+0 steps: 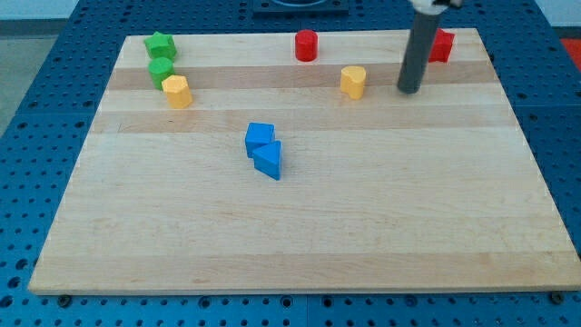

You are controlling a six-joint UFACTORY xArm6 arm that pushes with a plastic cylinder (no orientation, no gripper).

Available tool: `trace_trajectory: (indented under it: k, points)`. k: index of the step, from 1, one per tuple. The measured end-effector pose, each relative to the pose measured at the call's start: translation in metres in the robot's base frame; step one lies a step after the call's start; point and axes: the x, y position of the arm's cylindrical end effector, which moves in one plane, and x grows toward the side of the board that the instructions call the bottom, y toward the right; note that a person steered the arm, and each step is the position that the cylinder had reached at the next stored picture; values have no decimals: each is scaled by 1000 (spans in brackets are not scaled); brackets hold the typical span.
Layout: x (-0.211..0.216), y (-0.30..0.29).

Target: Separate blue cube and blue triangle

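Note:
A blue cube [260, 137] sits near the middle of the wooden board [300, 227]. A blue triangle [269, 161] lies right below it, touching its lower right side. My tip [409, 90] is at the view's upper right, far from both blue blocks, well to their right and above. It stands just right of a yellow block [353, 81] and below-left of a red block [441, 45], touching neither.
A red cylinder [306, 44] stands near the top edge. At the top left are a green star [160, 44], a green block [162, 70] below it and a yellow block [177, 91] beside that. A blue perforated table surrounds the board.

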Motion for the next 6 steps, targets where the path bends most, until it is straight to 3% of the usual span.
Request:
trace_trajectory:
  k: [2, 6]
  points:
    - [76, -88]
    - [109, -304]
